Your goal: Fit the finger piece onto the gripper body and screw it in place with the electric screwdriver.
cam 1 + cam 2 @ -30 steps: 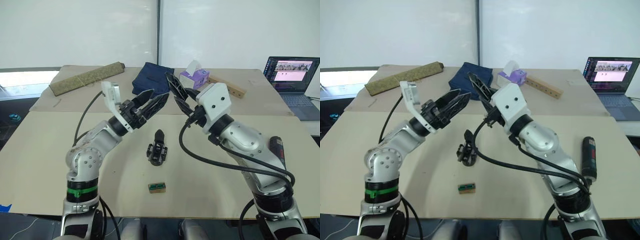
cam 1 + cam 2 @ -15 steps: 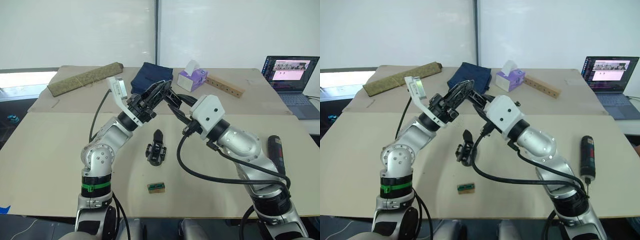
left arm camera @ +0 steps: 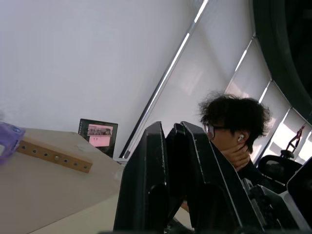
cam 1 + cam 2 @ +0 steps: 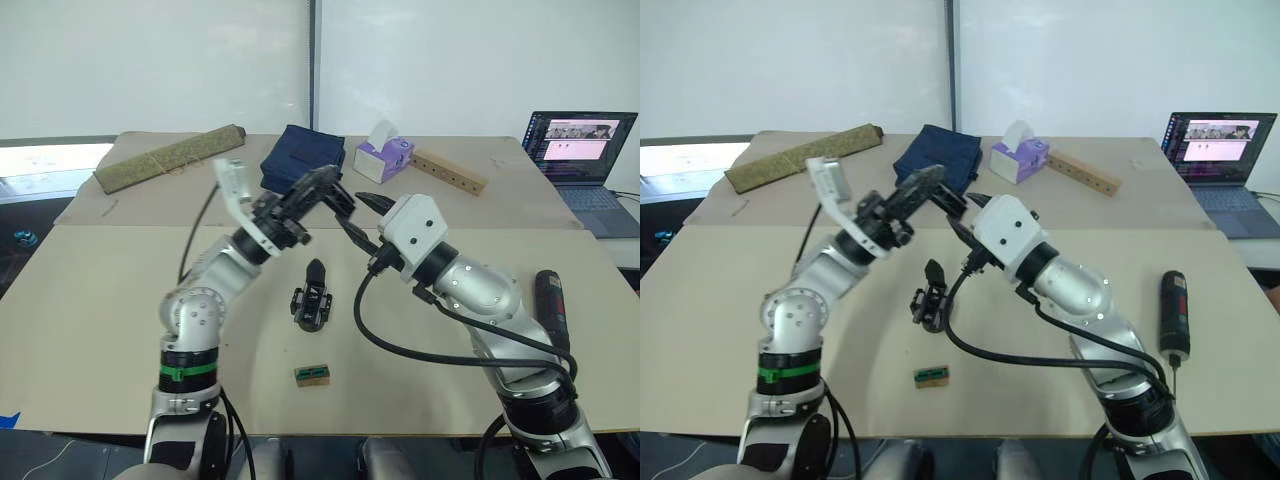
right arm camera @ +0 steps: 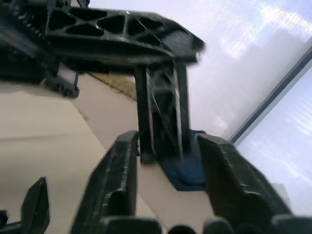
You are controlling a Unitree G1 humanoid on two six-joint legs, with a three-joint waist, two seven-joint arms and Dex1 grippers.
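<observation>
Both arms raised, left gripper (image 4: 322,190) closed on finger piece (image 5: 161,122), between right gripper's (image 4: 352,215) spread fingers

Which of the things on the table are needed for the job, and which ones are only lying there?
For the job:
- gripper body
- screwdriver

Just lying about:
- green-topped block
- tissue box
- blue cloth
- wooden strip
- rolled mat
- laptop
</observation>
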